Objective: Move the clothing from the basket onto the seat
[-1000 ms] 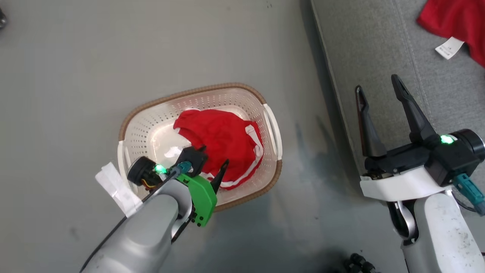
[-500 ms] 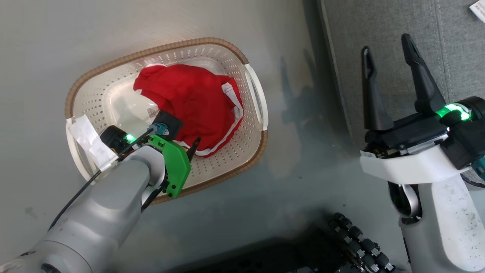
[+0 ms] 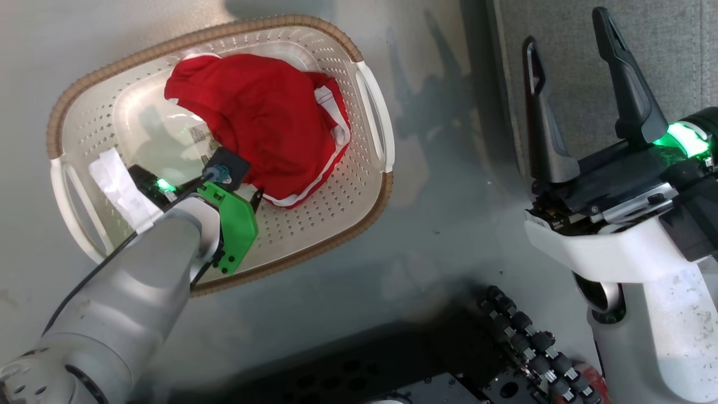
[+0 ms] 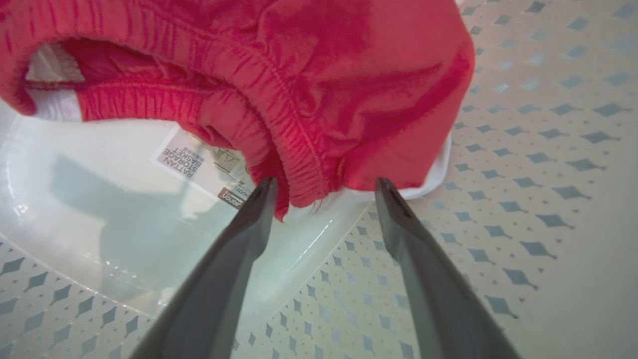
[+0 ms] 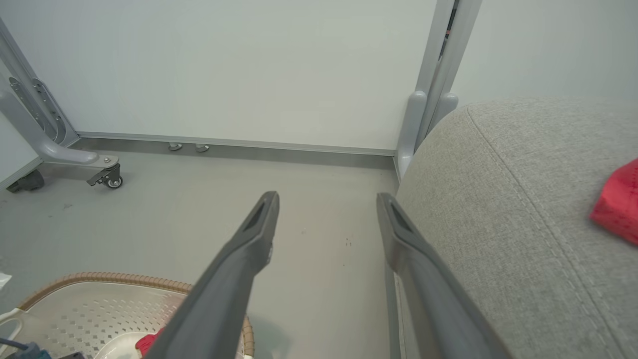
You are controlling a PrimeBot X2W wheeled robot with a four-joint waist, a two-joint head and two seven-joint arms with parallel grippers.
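The cream perforated basket (image 3: 185, 39) stands on the floor at upper left. In it lies red clothing (image 3: 263, 118) with white trim; its gathered elastic waistband (image 4: 299, 124) shows in the left wrist view. My left gripper (image 4: 325, 183) is down inside the basket, open, its fingertips on either side of the waistband's lower edge. Seen from the head, the left gripper (image 3: 247, 188) is partly hidden behind its green mount. My right gripper (image 3: 565, 28) hangs open and empty over the edge of the grey seat (image 3: 662, 45). Another red garment (image 5: 618, 204) lies on the seat (image 5: 498, 199).
My dark base with rollers (image 3: 521, 331) fills the bottom middle. A printed label (image 4: 204, 167) is stuck to the basket's floor. Ahead of the right gripper (image 5: 326, 197) are grey floor, a white wall, a post (image 5: 428, 99) and a wheeled frame (image 5: 107, 177).
The head camera has tilted, so basket and seat sit higher and closer in view. My left gripper has sunk deeper into the basket toward the red clothing. Both grippers stay open.
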